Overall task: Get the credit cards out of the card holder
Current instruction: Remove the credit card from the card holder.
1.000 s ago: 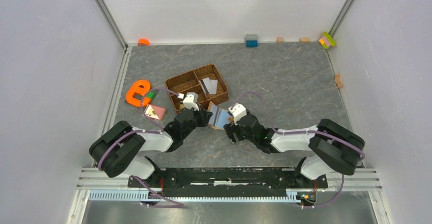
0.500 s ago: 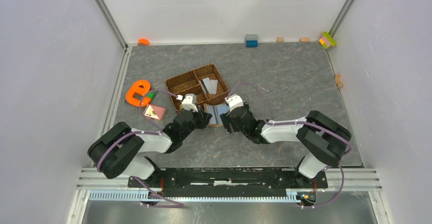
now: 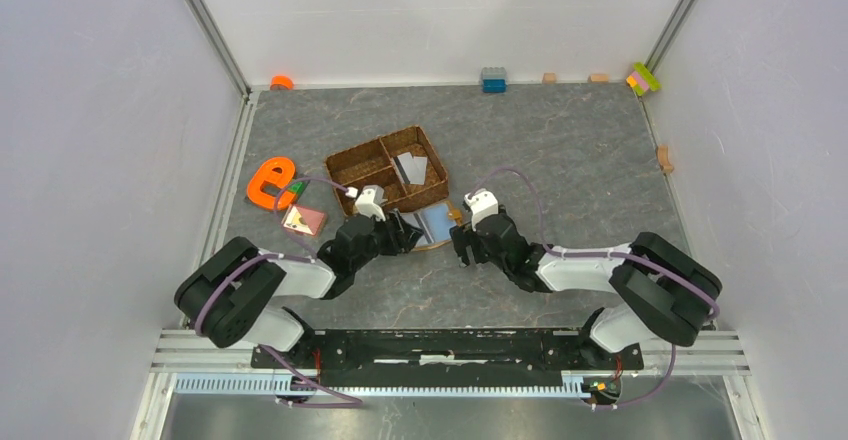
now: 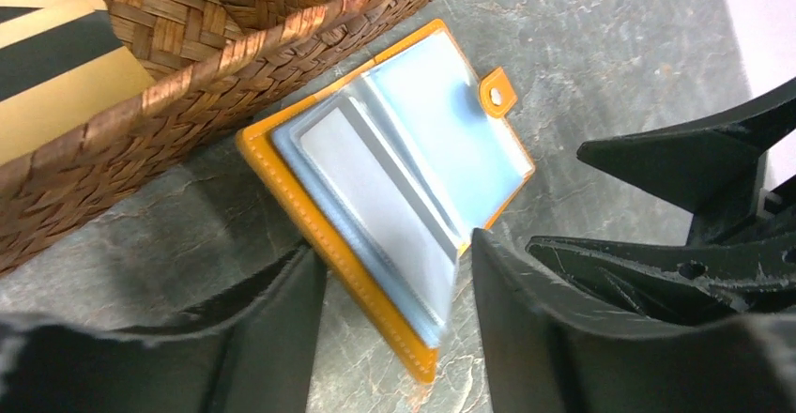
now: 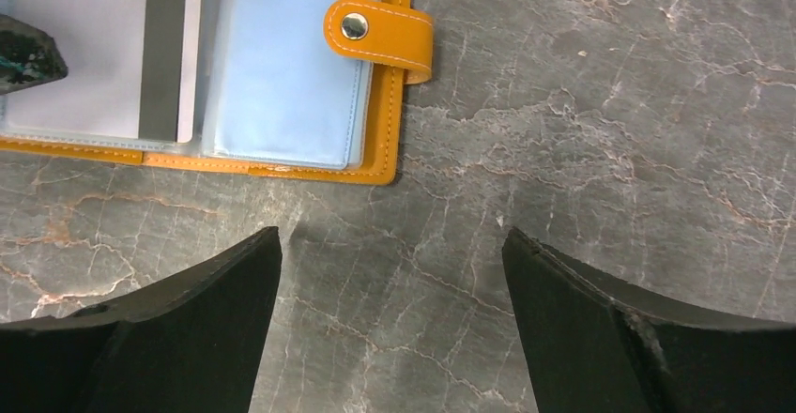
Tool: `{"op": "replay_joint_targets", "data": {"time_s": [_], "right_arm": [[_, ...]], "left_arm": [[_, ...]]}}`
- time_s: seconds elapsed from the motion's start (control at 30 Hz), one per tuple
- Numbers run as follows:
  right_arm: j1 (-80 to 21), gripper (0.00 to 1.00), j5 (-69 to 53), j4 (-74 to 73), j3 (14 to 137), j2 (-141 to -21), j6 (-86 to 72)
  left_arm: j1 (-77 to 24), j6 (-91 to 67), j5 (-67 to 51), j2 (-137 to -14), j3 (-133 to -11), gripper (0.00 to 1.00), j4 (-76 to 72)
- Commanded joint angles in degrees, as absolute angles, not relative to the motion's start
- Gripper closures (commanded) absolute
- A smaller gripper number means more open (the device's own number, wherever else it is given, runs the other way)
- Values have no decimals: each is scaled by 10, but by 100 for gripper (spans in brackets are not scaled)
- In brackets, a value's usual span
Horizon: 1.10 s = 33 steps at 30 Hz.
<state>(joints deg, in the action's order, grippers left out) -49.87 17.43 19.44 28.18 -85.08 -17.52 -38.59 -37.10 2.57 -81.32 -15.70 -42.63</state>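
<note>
As it lies open, the card holder (image 4: 394, 178) shows glossy pale-blue sleeves (image 5: 282, 75).

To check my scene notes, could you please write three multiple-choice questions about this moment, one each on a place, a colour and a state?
1. The card holder lies: A) on the table beside the woven tray; B) inside the tray; C) against the back wall.
2. Its lining is: A) red; B) pale blue; C) green.
3. Its snap tab is: A) fastened; B) torn off; C) undone.
Answers: A, it rests just outside the tray's rim; B, the inside shows pale blue; C, the holder lies open with the tab free.
</note>
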Motion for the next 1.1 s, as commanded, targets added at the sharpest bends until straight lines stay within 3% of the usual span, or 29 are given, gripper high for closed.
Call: {"op": "replay_joint_targets", "data": {"time_s": [0.0, 0.1, 0.3, 0.4, 0.73, 0.87, 1.07], "right_arm": [[-501, 7, 174, 246, 261, -812, -172], [-500, 4, 188, 245, 254, -797, -175], [-501, 2, 197, 286, 216, -751, -175], [-500, 2, 190, 310, 202, -736, -172], [-500, 2, 189, 323, 194, -725, -169], [-498, 2, 186, 324, 206, -729, -179], [-460, 12, 51, 381, 204, -742, -196]], "left_arm": [[-347, -435, -65, -863, -159, 32, -505], [-305, -477, -156, -937, -168, 32, -596], [-238, -609, -298, -1132, -167, 53, -886], [-226, -618, -329, -1153, -183, 64, -891], [-234, -548, -275, -1064, -160, 64, -765], [-245, -538, -260, -1052, -168, 76, -726], [-247, -537, -259, -1060, -181, 78, -702]]}}
